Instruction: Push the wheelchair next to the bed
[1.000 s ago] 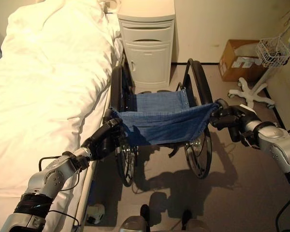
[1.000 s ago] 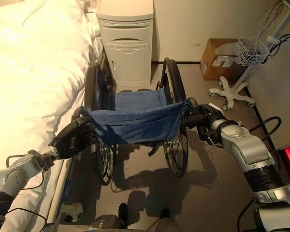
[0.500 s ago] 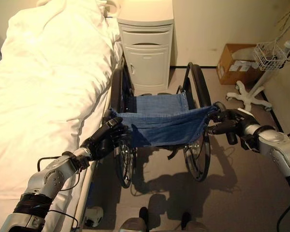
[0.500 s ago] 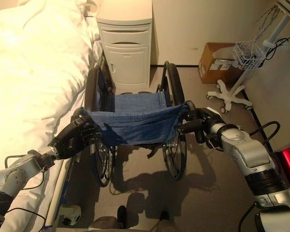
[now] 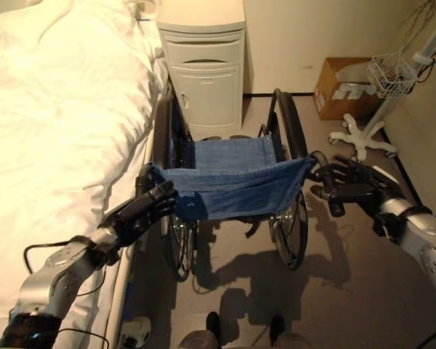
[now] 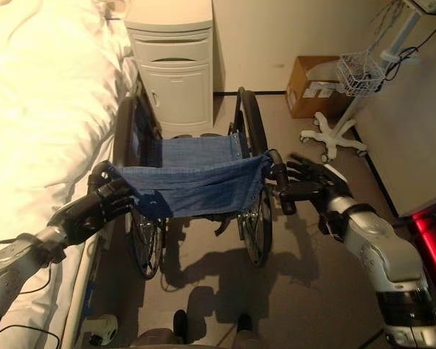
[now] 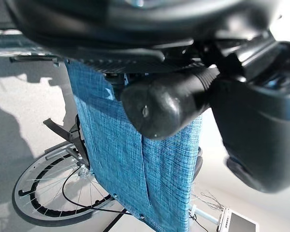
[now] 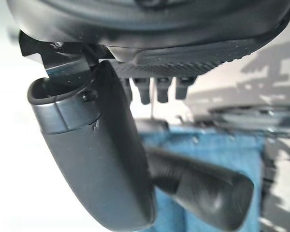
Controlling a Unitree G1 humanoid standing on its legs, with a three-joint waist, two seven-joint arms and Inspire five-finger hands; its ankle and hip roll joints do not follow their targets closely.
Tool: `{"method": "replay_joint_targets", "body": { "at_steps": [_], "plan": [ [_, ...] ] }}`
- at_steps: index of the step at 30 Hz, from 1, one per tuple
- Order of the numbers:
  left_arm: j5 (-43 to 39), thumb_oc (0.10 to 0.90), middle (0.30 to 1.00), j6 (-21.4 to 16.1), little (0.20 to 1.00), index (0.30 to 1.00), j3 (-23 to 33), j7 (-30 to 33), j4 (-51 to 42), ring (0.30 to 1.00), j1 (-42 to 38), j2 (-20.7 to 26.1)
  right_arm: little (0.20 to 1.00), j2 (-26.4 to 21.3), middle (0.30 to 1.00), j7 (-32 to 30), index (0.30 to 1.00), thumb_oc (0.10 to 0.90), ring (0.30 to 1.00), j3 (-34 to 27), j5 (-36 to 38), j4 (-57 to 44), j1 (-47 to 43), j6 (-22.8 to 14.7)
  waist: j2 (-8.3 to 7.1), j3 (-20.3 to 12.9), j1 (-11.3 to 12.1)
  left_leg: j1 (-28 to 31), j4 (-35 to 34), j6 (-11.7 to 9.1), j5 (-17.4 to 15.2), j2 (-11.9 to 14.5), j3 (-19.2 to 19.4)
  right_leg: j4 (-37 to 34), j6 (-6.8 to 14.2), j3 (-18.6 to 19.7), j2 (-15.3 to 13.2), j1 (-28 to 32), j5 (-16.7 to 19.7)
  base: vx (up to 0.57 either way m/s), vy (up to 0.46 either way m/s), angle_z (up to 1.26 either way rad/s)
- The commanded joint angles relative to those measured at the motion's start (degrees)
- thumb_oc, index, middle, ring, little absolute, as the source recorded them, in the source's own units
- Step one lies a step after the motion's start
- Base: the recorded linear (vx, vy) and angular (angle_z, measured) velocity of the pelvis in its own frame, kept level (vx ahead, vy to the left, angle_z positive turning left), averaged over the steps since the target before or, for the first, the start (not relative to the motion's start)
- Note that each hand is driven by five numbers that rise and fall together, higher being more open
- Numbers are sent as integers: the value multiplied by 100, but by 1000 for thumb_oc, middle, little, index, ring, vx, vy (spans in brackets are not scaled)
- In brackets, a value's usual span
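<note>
The wheelchair [image 5: 229,174] stands on the floor with its left wheel already close along the bed [image 5: 58,138], its front pointing to 12 o'clock at the bedside cabinet [image 5: 206,69]. From the chair's centre, the left hand [image 5: 142,211] sits at about 8 o'clock and the right hand [image 5: 349,187] at about 3 o'clock.

The left hand's fingers are opened out across the left push handle [image 7: 164,104], whose rounded end pokes out past the fingers in the left wrist view. The right hand is opened out: its fingers are spread and straight, with the right push handle [image 8: 203,191] lying just beyond the thumb, apparently not enclosed, though contact at the palm is hard to judge.

The risks, as I judge them:
- With neither handle gripped, any further push that came mainly from the left could swing the chair's front toward 1 or 2 o'clock, away from the bed.
- A straight shove to 12 o'clock could drive the footrests into the bedside cabinet, which stands near.
- The left wheel could rub or catch on the hanging white bedding [image 5: 142,138].
- Swinging right could send the chair toward the wheeled stand [image 5: 363,131] and the cardboard box [image 5: 341,87] at 2 o'clock.
</note>
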Motion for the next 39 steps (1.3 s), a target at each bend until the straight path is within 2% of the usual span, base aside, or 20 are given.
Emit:
{"method": "replay_joint_targets", "body": {
  "at_steps": [1, 7, 13, 15, 18, 20, 23, 25, 26, 27, 30, 33, 35, 37, 39],
  "plan": [
    [-216, 800, 900, -1337, 900, 900, 1901, 432, 167, 900, -170, 329, 900, -296, 900, -736, 900, 800, 900, -903, 4, 240, 363, -839, 143, -950, 23, -81, 425, -305, -347, -54, 20, 401, -92, -433, 239, -132, -157, 0, 0, 0],
    [-433, 800, 900, -1346, 900, 900, 2375, 380, 366, 900, 185, 170, 900, 17, 900, -1061, 900, 800, 900, -1484, 398, 484, 611, -1100, 151, -993, -12, -57, 403, -362, -351, 12, 121, 359, -67, -536, 211, -135, -152, -6, -19, 3],
    [-225, 800, 900, -1405, 900, 900, 2579, 390, 437, 900, 490, 54, 900, 228, 900, -785, 900, 800, 900, -1611, 367, 606, 840, -975, 144, -1011, 17, -63, 376, -422, -318, 62, 176, 259, -34, -657, 168, -148, -80, -15, -47, -5],
    [342, 800, 900, -1608, 900, 900, 2690, 564, 576, 900, 632, -26, 900, 406, 900, -705, 900, 800, 900, -1576, 240, 690, 978, -916, 149, -1007, 20, -75, 342, -432, -285, 90, 145, 280, -43, -650, 187, -174, -95, -13, -50, -18],
    [1108, 800, 900, -1837, 900, 900, 2754, 757, 693, 900, 863, 102, 900, 467, 900, -795, 900, 800, 900, -1528, 386, 825, 1093, -820, 144, -1001, 38, -74, 268, -453, -237, 111, 94, 251, -56, -673, 206, -168, -102, -6, -27, -7],
    [1265, 800, 900, -1904, 900, 900, 2819, 940, 692, 900, 1011, 153, 900, 509, 900, -875, 900, 800, 900, -1549, 455, 968, 1151, -755, 143, -999, 61, -75, 241, -480, -212, 130, 78, 226, -58, -702, 205, -157, -99, -18, -21, -5],
    [953, 800, 900, -1732, 900, 900, 2856, 831, 635, 900, 1113, 28, 900, 691, 900, -983, 900, 800, 900, -1505, 338, 1223, 1214, -780, 143, -993, 103, -93, 247, -510, -199, 151, 50, 228, -53, -739, 193, -167, -93, -6, -5, 2],
    [828, 800, 900, -1362, 900, 900, 2670, 753, 530, 900, 1147, -279, 900, 888, 900, -1362, 900, 800, 900, -1396, 196, 1534, 1278, -802, 130, -976, 145, -123, 283, -523, -192, 172, 17, 238, -50, -763, 179, -175, -83, -17, -20, 11],
    [827, 800, 900, -1350, 900, 900, 2671, 759, 518, 900, 1150, -283, 900, 886, 900, -1372, 900, 800, 900, -1394, 202, 1531, 1278, -800, 132, -978, 145, -126, 285, -523, -193, 172, 16, 238, -50, -764, 179, -177, -83, -16, -21, 15],
    [921, 800, 900, -1145, 900, 900, 2355, 799, 613, 900, 1122, -603, 900, 1056, 900, -1575, 900, 800, 900, -1260, 215, 1960, 1331, -822, 120, -966, 164, -141, 299, -526, -187, 188, -17, 253, -54, -773, 183, -186, -86, -8, -12, 12],
    [1364, 800, 900, -1036, 900, 900, 1988, 893, 959, 900, 1101, -837, 900, 1220, 900, -1702, 900, 800, 900, -1067, 196, 2478, 1372, -835, 120, -947, 172, -149, 323, -523, -186, 203, -38, 274, -63, -774, 189, -195, -87, -6, -12, 10],
    [1644, 800, 900, -828, 900, 900, 1496, 1095, 1587, 900, 1045, -1077, 900, 1370, 900, -1838, 900, 800, 900, -806, -29, 3217, 1413, -876, 106, -938, 171, -159, 358, -514, -197, 219, -53, 286, -78, -779, 200, -199, -93, 0, -3, -1],
    [1656, 800, 900, -560, 900, 900, 985, 1231, 2340, 900, 872, -1427, 900, 1562, 900, -1899, 900, 800, 900, -451, -203, 3844, 1321, -1023, 108, -921, 172, -155, 370, -495, -209, 214, -78, 286, -92, -787, 205, -193, -84, 0, 0, 0],
    [1647, 800, 900, -528, 900, 900, 767, 1232, 2777, 900, 804, -1633, 900, 1681, 900, -1961, 900, 800, 900, -291, -200, 4093, 1280, -1109, 109, -922, 174, -156, 373, -488, -217, 209, -86, 280, -97, -787, 204, -191, -80, 0, 0, 0],
    [1608, 800, 900, -679, 900, 900, 385, 1297, 3726, 900, 665, -2121, 900, 1979, 900, -1970, 900, 800, 900, -35, -202, 4751, 1218, -1319, 111, -939, 167, -158, 375, -479, -231, 201, -78, 275, -94, -797, 185, -202, -57, 0, 0, 0]
  ]
}}
